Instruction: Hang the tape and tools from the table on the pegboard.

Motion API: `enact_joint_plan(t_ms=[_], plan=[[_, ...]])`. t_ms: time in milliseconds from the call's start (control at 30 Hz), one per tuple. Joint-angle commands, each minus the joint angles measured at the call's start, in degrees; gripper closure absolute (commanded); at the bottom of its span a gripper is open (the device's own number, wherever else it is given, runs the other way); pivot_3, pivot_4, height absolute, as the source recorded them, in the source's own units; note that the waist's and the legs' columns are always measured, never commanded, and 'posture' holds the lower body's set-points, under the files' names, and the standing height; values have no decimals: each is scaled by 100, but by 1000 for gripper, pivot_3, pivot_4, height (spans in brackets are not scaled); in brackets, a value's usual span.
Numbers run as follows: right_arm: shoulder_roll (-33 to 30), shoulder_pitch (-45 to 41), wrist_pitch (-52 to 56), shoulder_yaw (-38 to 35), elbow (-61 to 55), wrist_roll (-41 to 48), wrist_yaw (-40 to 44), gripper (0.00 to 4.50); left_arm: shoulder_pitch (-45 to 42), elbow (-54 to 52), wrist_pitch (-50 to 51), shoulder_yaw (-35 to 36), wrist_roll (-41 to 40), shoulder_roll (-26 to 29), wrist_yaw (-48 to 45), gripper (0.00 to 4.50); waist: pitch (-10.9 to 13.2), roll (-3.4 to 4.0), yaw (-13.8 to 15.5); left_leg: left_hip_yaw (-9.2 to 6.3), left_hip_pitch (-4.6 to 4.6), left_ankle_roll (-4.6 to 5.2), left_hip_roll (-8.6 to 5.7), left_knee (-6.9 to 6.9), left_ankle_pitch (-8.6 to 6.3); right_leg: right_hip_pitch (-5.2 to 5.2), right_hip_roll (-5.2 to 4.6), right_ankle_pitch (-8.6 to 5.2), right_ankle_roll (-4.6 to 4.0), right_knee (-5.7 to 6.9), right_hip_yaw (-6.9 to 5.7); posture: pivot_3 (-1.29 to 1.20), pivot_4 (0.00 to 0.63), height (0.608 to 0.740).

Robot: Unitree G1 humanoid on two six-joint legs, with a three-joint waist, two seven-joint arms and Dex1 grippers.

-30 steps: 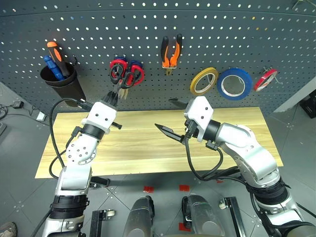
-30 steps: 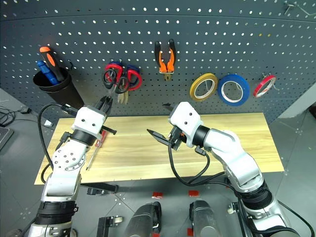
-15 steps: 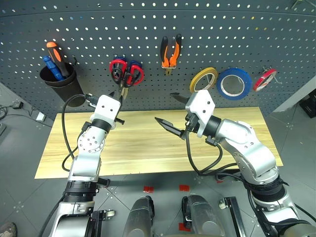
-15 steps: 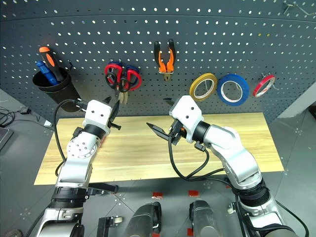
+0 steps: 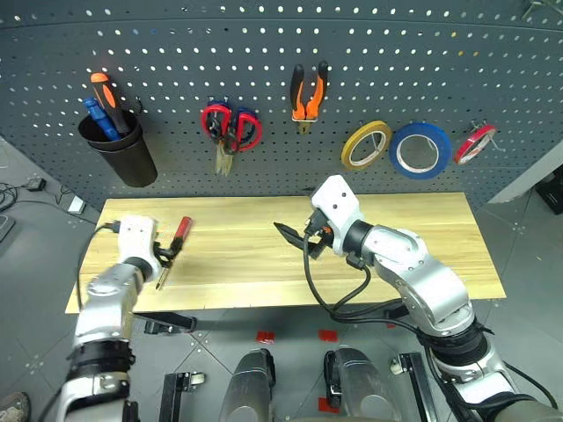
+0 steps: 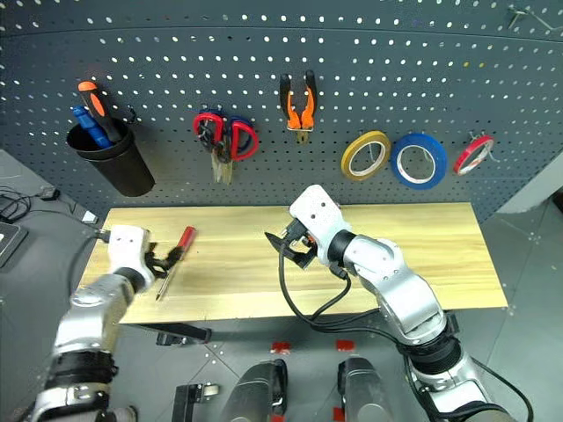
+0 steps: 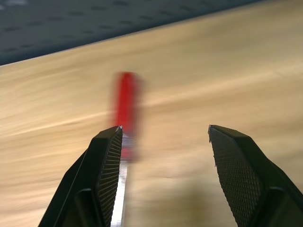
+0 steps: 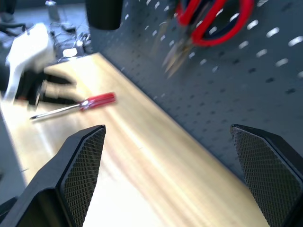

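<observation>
**Screwdriver alone on the table, the rest hung**

On the wood-grain table, the left gripper — jaws apart — sits beside the red-handled screwdriver. The right gripper hovers mid-table, jaws wide. Behind, the pegboard carries scissors, pliers and blue tape.

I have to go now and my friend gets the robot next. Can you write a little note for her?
Left gripper: jaws open, low over the table, beside the red screwdriver, holding nothing.
Right gripper: jaws wide open, empty, above mid-table.
Done: blue tape, pliers and scissors hang on the pegboard.
Left: pick up the screwdriver and hang it.
</observation>
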Motion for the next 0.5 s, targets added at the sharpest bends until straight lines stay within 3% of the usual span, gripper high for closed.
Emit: enact_joint_plan(t_ms=[33, 267, 500], plan=[[210, -278, 530, -43, -334, 171, -114, 0, -357, 670, -18, -98, 41, 218, -256, 1470, 0, 0, 0, 1, 0, 1, -4, 3, -1, 2, -3, 0, 0, 0, 2, -114, 293, 740], [479, -774, 1117, -53, -221, 352, -110, 0, -1669, 2641, -336, -578, 431, 233, -456, 1470, 21, -24, -4, -2, -8, 16, -4, 20, -10, -4, 0, 0, 0, 10, 0, -104, 314, 740], [418, -987, 1282, -61, -198, 506, -24, 0, -2662, 4099, -198, -551, 475, 228, -244, 1470, 74, -71, -30, 1, -14, 20, -5, 29, -12, -13, 1, 0, 1, 21, 7, -121, 329, 740]])
